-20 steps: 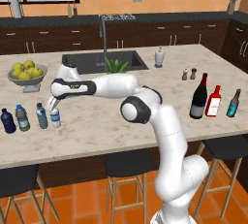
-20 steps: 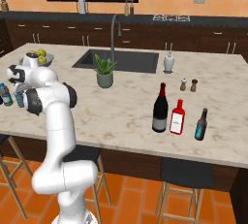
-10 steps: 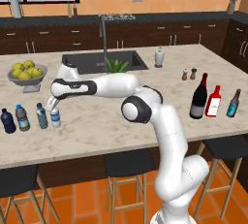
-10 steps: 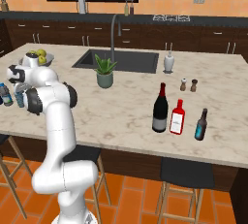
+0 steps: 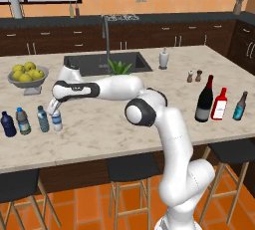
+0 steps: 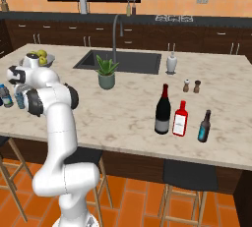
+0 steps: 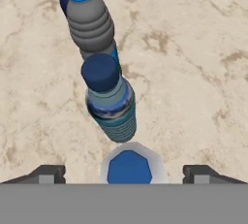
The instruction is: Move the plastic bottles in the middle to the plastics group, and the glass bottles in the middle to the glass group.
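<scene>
Now the tool (image 7: 124, 173) hangs straight over the clear whitish bottle (image 5: 57, 120), its two dark fingers (image 7: 44, 173) spread wide to either side of that bottle's blue cap and not touching it. That bottle stands upright on the marble surface (image 5: 124, 129), at the end of a row of four small bottles, on the side nearest the sink (image 5: 112, 63). Next to it, away from the sink, stands the teal-blue bottle (image 5: 43, 119), then the greyish clear bottle (image 5: 22, 121), then the dark navy bottle (image 5: 8, 124) at the far end; all four are upright and close together without clearly touching. A fruit bowl (image 5: 28, 76) sits between this row and the back edge of the surface, off to the side of the sink.

Well apart from the sink on its other side, toward the front edge, the tall dark wine bottle (image 5: 204, 99) stands just beside the squat red bottle (image 5: 219, 104), with the slim dark teal bottle (image 5: 240, 106) a little farther out. All three are upright.
</scene>
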Tool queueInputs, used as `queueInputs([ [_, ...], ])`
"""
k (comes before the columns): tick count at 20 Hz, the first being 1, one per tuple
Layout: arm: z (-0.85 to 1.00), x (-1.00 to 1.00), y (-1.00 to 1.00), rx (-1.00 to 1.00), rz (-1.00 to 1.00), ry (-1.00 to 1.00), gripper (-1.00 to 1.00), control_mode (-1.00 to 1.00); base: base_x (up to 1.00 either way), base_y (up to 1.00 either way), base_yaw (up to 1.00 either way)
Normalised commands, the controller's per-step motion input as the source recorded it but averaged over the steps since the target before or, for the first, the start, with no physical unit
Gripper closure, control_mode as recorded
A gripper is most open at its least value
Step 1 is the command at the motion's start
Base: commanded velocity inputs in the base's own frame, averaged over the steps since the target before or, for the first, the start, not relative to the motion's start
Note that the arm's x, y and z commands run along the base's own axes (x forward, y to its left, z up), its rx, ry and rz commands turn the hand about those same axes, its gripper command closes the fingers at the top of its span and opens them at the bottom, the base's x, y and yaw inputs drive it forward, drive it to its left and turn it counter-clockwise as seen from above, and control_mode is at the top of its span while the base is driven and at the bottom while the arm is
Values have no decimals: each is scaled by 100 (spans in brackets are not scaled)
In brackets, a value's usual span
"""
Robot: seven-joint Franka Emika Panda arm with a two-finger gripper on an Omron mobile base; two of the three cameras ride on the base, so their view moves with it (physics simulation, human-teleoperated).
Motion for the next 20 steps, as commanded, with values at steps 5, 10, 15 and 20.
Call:
queueInputs([
  [5,39,0,0,-2,0,0,-100,-100,0,0,0],
  [10,86,-9,-5,-5,0,6,-100,-100,0,0,0],
  [15,52,-68,-51,-1,-12,0,-100,-100,0,0,0],
  [20,6,-97,-92,1,-30,0,-100,-100,0,0,0],
])
